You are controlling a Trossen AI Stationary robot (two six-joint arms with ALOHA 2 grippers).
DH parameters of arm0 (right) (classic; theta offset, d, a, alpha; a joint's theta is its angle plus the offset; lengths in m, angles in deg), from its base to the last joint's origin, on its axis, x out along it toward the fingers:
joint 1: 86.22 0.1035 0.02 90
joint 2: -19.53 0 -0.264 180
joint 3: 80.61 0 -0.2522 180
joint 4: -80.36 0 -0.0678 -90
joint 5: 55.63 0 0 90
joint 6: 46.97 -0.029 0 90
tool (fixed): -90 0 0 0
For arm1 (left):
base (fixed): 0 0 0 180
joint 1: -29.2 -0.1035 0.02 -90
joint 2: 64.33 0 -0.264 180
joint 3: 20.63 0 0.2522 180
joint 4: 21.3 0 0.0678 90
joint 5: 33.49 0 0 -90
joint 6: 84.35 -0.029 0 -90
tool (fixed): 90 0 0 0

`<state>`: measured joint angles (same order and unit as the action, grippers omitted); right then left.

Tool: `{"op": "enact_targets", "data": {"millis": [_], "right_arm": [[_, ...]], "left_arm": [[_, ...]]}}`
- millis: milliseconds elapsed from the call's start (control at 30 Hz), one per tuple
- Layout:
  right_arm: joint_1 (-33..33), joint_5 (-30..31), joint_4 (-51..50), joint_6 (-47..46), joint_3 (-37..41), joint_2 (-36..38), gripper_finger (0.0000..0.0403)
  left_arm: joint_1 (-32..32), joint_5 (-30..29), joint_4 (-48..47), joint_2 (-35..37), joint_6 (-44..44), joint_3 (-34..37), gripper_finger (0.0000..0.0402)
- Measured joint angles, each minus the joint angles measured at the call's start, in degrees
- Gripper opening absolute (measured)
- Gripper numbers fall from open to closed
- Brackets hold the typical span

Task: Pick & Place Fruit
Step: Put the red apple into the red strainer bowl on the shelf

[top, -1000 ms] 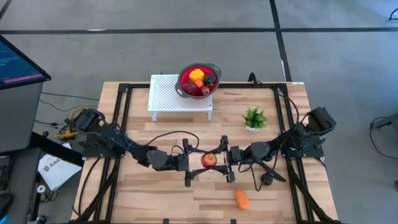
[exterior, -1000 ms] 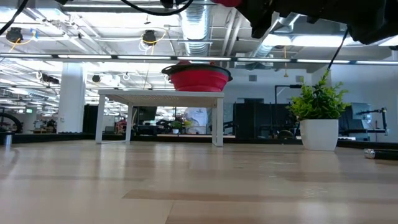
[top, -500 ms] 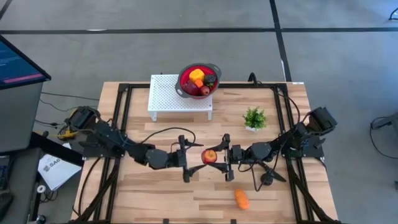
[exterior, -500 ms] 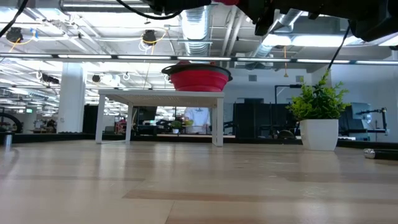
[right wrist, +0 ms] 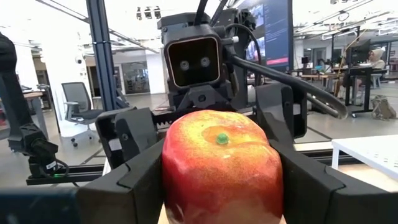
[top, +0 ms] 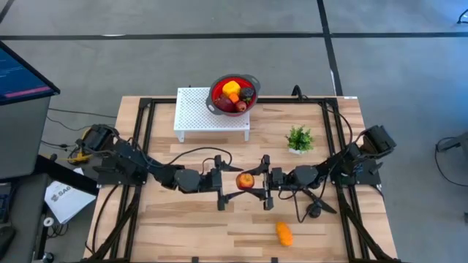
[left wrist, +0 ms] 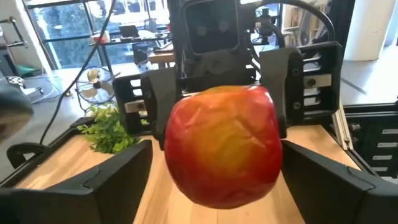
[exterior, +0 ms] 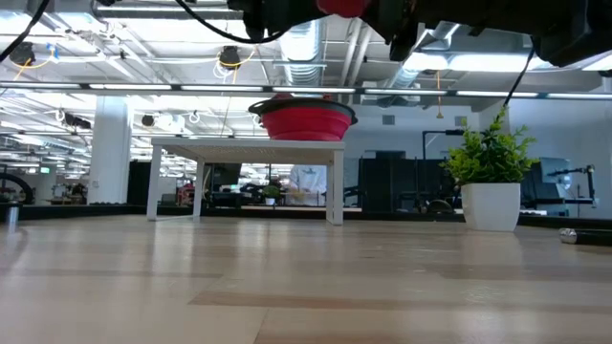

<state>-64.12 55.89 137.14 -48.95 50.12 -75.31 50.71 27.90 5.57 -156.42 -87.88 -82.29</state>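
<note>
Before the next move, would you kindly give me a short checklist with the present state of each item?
1. Right gripper shut on the apple, fingers against both sides: ok.
2. Left gripper open, with gaps to the apple on both sides in the left wrist view: ok.
3. Apple lifted clear of the table: ok.
4. Red bowl in place on the white stand: ok.
5. Room left in the bowl among the fruit already there: cannot tell.
6. Orange fruit lying on the table away from both grippers: ok.
</note>
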Motion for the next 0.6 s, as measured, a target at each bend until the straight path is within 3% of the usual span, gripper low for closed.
{"op": "enact_targets", "data": {"millis": [333, 600], "right_arm": [[-1.0, -0.3, 0.1, 0.0, 0.1, 0.0, 0.0242], [-0.8, -0.9, -1.5, 5.6, 0.2, 1.2, 0.0287]], "left_arm": [[-0.8, 0.4, -0.3, 0.1, 0.2, 0.0, 0.0241], [-0.1, 0.6, -2.4, 0.3, -0.4, 0.3, 0.0264]]}}
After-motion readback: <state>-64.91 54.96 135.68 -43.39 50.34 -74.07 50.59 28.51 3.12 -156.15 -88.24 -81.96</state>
